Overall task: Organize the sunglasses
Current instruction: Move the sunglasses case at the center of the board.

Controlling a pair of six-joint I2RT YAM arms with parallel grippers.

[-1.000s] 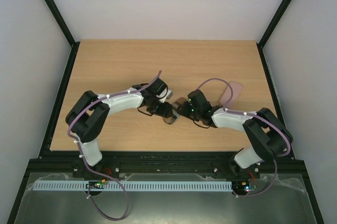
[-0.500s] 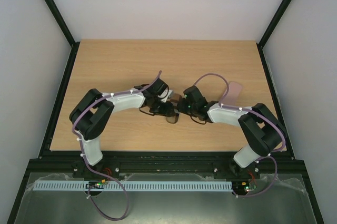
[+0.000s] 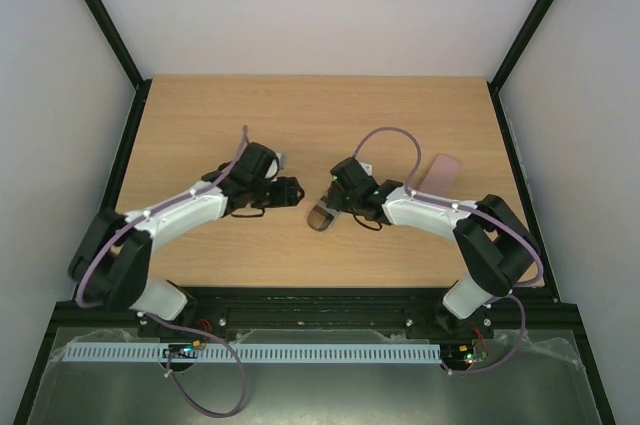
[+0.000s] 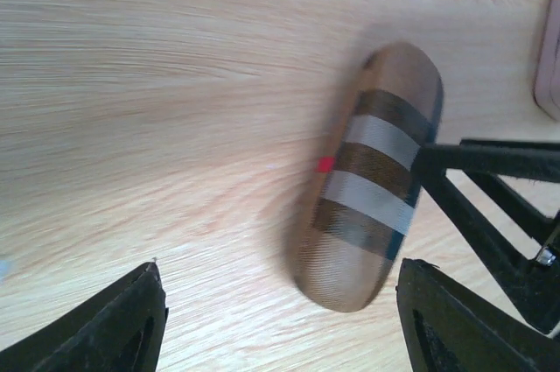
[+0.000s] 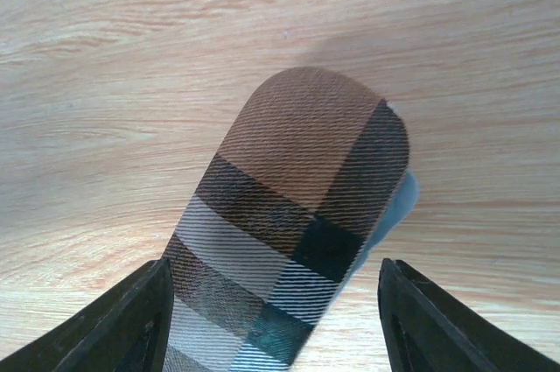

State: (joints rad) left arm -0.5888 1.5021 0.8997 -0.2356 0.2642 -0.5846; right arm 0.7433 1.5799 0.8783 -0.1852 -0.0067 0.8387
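A brown striped case [image 3: 322, 216] is seen on the table [image 3: 200, 125], flanked by the spread, empty jaws of the right gripper [image 5: 273, 267]. The left gripper [image 4: 280, 271] is likewise held wide apart. A pink case [image 3: 441, 170] lies apart. The sunglasses cannot be made out, so neither their place nor their axis can be told.

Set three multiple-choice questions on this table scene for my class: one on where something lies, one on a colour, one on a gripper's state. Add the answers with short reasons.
1. Where does the checked case lie?
A. At the far left corner.
B. Near the middle of the table, by the right gripper.
C. Against the back wall.

2. What colour is the flat case beside the right arm?
A. Green.
B. Blue.
C. Pink.

3. How is the left gripper?
A. Open.
B. Shut on the flat case.
C. Shut on the checked case.

Answers: 1 B, the top view shows it mid-table at the right gripper; 2 C, it looks pale pink; 3 A, its fingers stand wide apart in the left wrist view.
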